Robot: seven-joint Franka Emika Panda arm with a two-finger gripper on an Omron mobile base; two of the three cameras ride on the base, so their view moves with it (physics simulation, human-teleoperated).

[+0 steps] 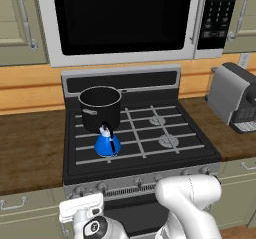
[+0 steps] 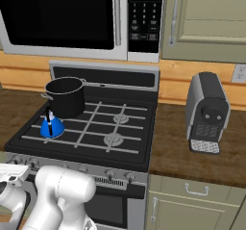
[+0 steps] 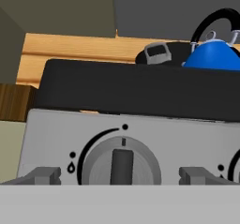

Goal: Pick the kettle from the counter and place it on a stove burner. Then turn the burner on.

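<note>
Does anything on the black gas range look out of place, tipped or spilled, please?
Nothing stands out. The small bright-blue cone-shaped kettle sits upright on the front-left grate, close in front of the big black cylindrical pot, also upright. No spill shows on the black gas range.

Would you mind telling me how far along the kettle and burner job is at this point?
Done: the kettle sits on the front-left stove burner, in front of the pot. In hand: the open gripper faces a control knob on the stove front, not yet gripping it. Left: turning the knob.
</note>
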